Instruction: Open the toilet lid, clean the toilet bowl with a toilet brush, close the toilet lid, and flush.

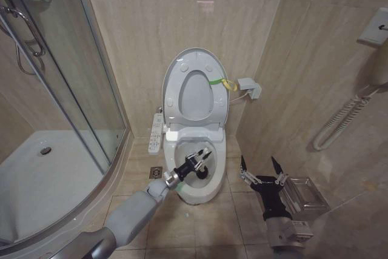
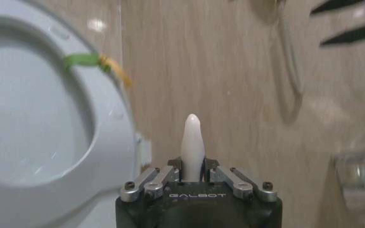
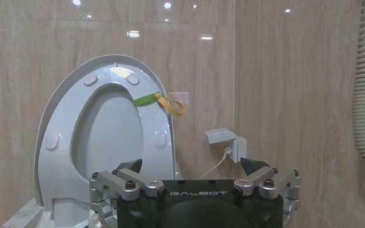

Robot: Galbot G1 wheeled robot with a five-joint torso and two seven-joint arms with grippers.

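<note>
Lid raised; brush in bowl.
Left gripper (image 1: 200, 161), frame centre, pinches the toilet brush (image 2: 192, 145) over the toilet bowl (image 1: 209, 190); toilet lid (image 1: 176, 77) upright; right gripper (image 1: 262, 170), lower right, fingers spread.

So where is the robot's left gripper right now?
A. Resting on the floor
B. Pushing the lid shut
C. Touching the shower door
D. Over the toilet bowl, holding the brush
D. The left gripper hangs over the open toilet bowl, shut on the pale handle of the toilet brush, while the toilet lid stands upright against the wall and the open right gripper waits beside the bowl.
</note>
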